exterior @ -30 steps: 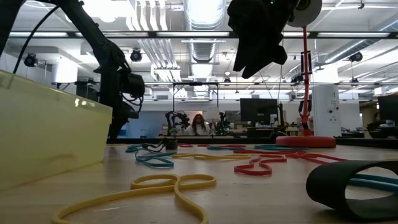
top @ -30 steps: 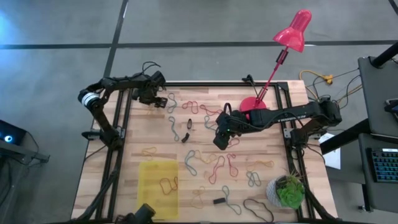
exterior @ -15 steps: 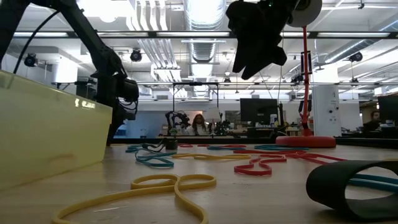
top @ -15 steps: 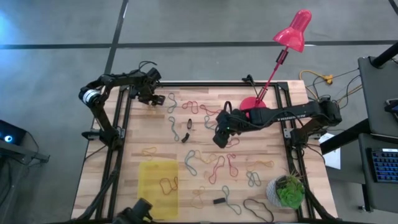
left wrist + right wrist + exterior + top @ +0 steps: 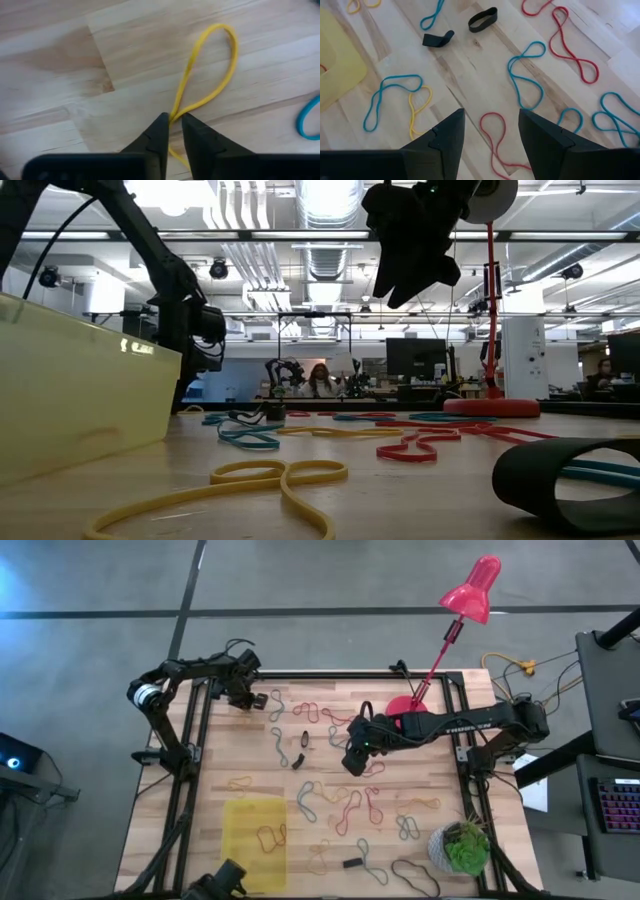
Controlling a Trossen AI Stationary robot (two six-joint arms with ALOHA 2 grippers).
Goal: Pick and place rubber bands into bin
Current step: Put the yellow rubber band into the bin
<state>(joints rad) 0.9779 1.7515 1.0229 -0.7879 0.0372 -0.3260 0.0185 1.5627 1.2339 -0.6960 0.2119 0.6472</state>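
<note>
Many rubber bands in red, blue, yellow and tan lie scattered flat on the wooden table. The yellow bin sits near the front left and has a band or two inside. At the far left corner my left gripper is down at the table, shut on a yellow rubber band. My right gripper hangs open above the table's middle. Its fingers are spread over a red band and touch nothing. My left gripper pinches the yellow rubber band at its narrow waist, where the two strands run close together, between its two fingertips. The fingers point straight down from above. The band's loop beyond the fingertips lies flat on the wood.
A red desk lamp stands at the far right. A potted plant and a black cable loop are at the front right. Small wide black bands lie among the bands. People and desks show in the room beyond.
My left gripper has sunk a little toward the table at the far left corner. The right arm has stayed where it was.
</note>
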